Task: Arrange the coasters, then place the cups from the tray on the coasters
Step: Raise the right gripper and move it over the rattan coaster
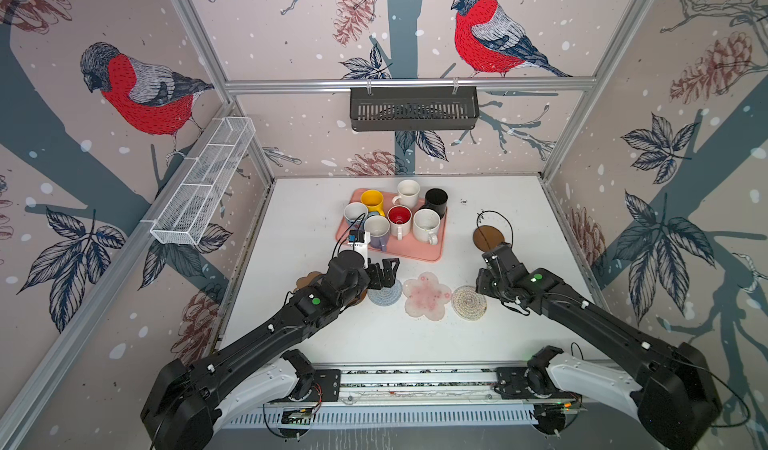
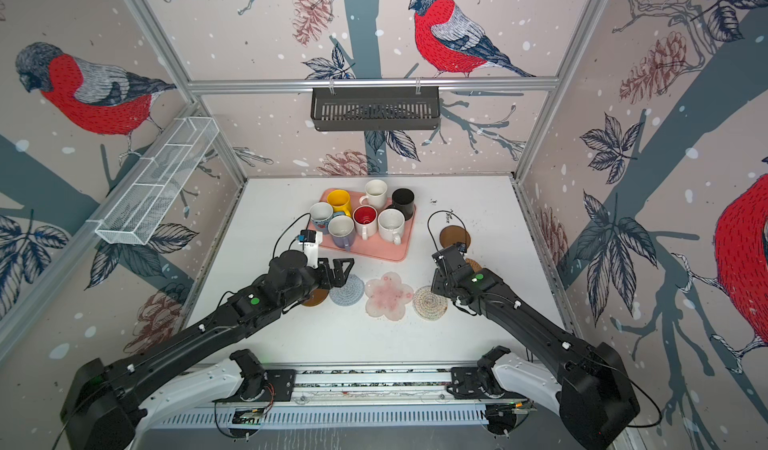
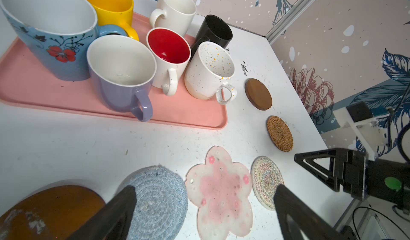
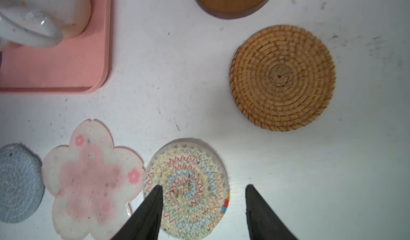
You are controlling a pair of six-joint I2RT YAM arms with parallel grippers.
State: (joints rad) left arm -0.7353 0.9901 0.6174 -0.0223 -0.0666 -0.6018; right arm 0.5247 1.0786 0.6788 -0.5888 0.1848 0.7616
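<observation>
rattan coaster [image 4: 281,78] lies just far-right of the right gripper's [image 4: 204,186] spread, empty jaws; left gripper [image 3: 206,188], also spread, is farther.

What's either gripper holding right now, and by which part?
Nothing. The left gripper and right gripper are both open, with nothing between the jaws. The grey-blue coaster and cream rope coaster near them lie loose on the table.
</observation>
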